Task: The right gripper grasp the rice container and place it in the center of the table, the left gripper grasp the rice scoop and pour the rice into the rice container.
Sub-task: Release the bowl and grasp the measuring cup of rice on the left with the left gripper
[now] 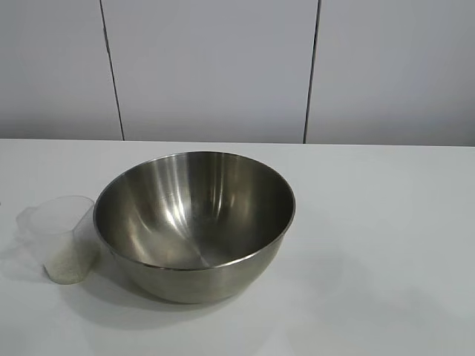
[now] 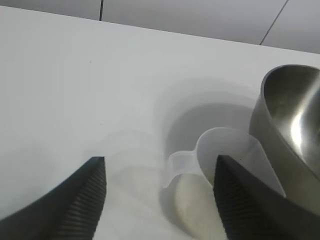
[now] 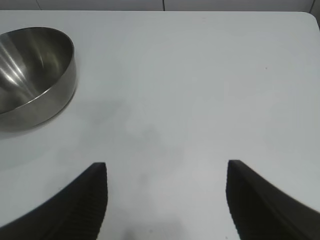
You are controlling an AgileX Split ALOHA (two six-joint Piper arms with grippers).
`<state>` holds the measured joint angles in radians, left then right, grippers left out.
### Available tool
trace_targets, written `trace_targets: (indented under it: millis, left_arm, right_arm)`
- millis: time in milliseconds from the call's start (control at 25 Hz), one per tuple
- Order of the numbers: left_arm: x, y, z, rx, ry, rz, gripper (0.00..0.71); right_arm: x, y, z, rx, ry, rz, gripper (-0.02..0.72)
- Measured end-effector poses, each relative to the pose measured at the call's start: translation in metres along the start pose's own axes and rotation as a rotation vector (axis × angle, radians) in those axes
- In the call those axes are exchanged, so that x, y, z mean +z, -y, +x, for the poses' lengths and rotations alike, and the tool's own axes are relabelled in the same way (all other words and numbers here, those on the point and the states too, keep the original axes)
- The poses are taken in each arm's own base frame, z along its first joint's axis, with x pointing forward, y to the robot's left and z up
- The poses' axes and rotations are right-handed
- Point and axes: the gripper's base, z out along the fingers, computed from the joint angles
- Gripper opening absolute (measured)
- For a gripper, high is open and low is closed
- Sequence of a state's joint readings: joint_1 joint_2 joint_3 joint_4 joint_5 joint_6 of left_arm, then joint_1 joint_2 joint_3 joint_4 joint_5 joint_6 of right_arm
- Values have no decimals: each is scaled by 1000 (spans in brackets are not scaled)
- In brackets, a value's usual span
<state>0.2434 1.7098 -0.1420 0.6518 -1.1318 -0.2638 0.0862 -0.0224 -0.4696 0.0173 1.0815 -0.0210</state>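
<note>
The rice container [image 1: 194, 222], a big shiny steel bowl, stands in the middle of the white table [image 1: 386, 222] and looks empty inside. Close against its left side stands the rice scoop [image 1: 63, 233], a clear plastic cup with rice [image 1: 67, 265] heaped in its bottom. Neither arm shows in the exterior view. In the left wrist view my left gripper [image 2: 160, 159] is open short of the rice scoop [image 2: 225, 147]: one finger overlaps its wall beside the rice container [image 2: 295, 120], the other stands well apart. The rice [image 2: 192, 205] shows through the plastic. My right gripper [image 3: 167, 164] hangs open over bare table, away from the rice container [image 3: 35, 75].
A grey panelled wall [image 1: 215, 67] runs behind the table's far edge. White tabletop stretches to the right of the bowl and in front of it. The table's rounded far corner [image 3: 311, 17] shows in the right wrist view.
</note>
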Motion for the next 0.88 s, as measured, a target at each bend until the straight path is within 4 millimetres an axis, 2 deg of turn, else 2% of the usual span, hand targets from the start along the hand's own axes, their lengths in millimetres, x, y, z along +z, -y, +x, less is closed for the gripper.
trace_targets:
  millis: [240, 440, 760, 880]
  left_arm:
    - [-3, -2, 2, 139, -32, 48, 456]
    - [-2, -5, 4, 183, -63, 38, 456]
    - [3, -10, 9, 119, -119, 23, 456]
    - [11, -14, 20, 72, -157, 37, 456]
  right_arm:
    - [0, 0, 0, 0, 0, 0, 463]
    - [0, 0, 0, 1, 0, 0, 463]
    - [0, 0, 0, 1, 0, 0, 463]
    - [0, 0, 0, 1, -1, 0, 463]
